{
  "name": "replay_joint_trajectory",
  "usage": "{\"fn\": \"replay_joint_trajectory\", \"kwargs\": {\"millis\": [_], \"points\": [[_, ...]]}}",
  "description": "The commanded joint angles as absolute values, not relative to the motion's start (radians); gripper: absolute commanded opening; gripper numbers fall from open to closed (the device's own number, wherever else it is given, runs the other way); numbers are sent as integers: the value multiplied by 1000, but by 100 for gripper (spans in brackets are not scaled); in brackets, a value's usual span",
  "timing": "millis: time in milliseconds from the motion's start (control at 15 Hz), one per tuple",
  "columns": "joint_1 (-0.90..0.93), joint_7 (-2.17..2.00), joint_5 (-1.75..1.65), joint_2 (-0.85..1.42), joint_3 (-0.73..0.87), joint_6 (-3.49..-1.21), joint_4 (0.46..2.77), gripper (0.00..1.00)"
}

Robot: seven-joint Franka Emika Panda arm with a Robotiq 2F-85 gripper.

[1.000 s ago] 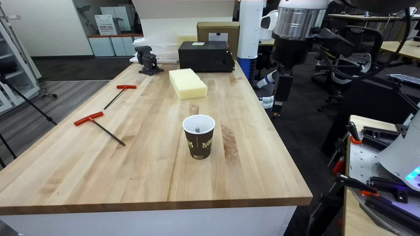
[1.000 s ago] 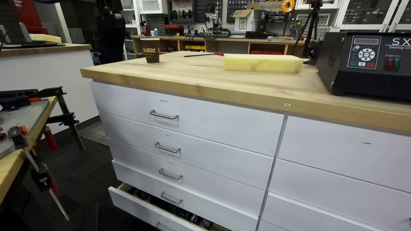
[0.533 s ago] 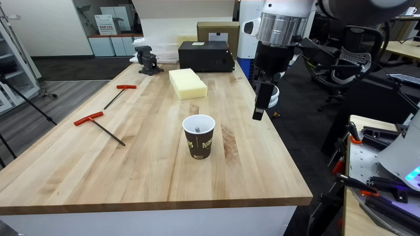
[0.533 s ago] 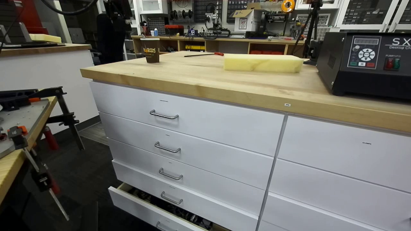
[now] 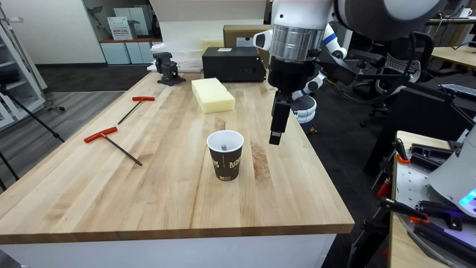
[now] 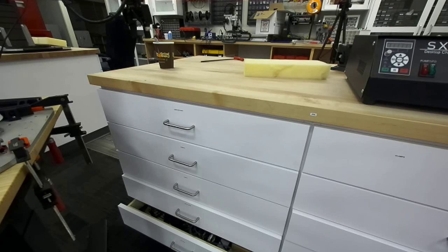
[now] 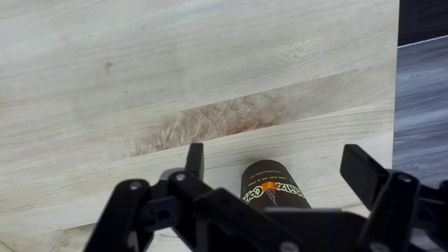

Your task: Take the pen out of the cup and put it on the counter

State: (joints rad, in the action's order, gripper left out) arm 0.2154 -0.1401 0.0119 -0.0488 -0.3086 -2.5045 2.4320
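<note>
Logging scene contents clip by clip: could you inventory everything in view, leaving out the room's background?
counter: 1, light wood, on a white base
cup: 1, dark brown with white rim, on the counter
pen: 1, visible end grey, in the cup
T-handle tools: 2, red and black, on the counter
block: 1, pale yellow, on the counter
vise: 1, black, on the counter
control box: 1, black, on the counter
carton: 1, brown, behind the control box
drawers: several, white, below the counter, one open
clamps: several, black and orange, at a side table
arm: 1, white and black, partly over the counter
claw: 1, black, open, above the counter
</note>
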Motion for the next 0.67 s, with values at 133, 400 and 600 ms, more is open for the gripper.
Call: {"fn": "replay_joint_trajectory", "kwargs": {"millis": [133, 400, 600], "points": [[267, -251, -44, 96, -309, -2514, 2273, 100], [314, -298, -89, 183, -298, -2515, 2167, 100], [339, -317, -125, 232, -280, -2506, 2107, 100]]}}
